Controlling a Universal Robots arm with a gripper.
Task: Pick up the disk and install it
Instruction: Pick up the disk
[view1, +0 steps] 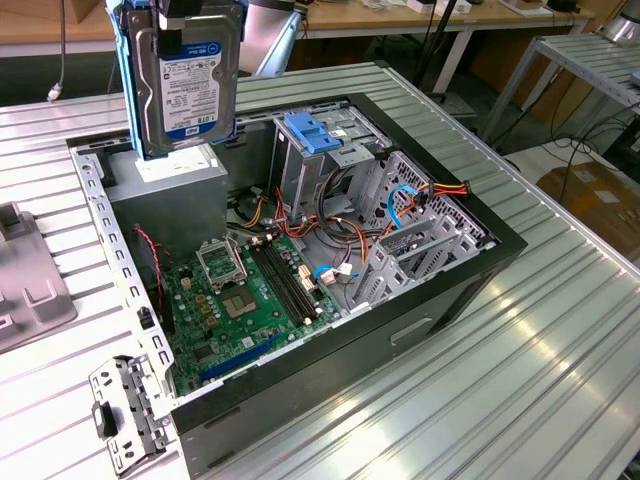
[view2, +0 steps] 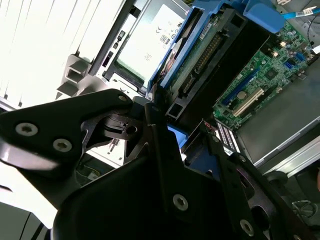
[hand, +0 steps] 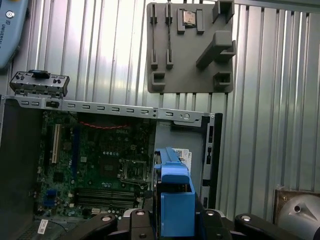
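**Gripper (view2: 177, 120) clamped on disk (view1: 185, 80), not yet seated**

Held aloft by its flat faces, long axis upright, label outward, over power-supply box (view1: 165, 175) at case (view1: 440, 300) far corner, exterior view's left. Cage (view1: 295, 180) lower, toward exterior view's right.

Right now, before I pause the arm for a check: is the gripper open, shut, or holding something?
Gripper: shut on the disk, held upright over the open case.
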